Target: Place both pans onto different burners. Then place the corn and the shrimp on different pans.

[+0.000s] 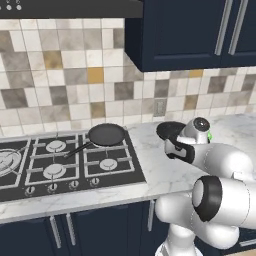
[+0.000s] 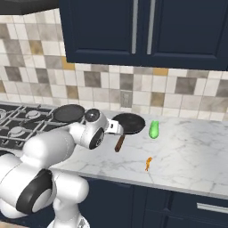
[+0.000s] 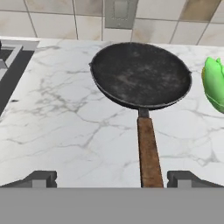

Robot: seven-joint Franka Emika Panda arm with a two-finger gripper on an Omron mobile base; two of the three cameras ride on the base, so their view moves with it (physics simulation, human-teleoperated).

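A black pan with a long black handle (image 1: 106, 134) rests on the back right burner of the black cooktop (image 1: 135, 172). The second pan (image 3: 141, 74), with a brown wooden handle (image 3: 148, 153), lies on the marble counter right of the cooktop. My gripper (image 3: 113, 179) hovers open over the near end of that handle, which points between the fingertips (image 3: 41, 178), closer to the right one. The green corn (image 2: 154, 129) stands just right of this pan. The small orange shrimp (image 2: 148, 163) lies nearer the counter's front edge.
Free small burners (image 1: 108, 163) sit under the grates, and a larger multi-ring burner (image 1: 5, 160) is at the far left. A wall outlet (image 3: 120, 13) is behind the pan. Dark cabinets (image 2: 147, 31) hang above the marble counter (image 2: 196, 151).
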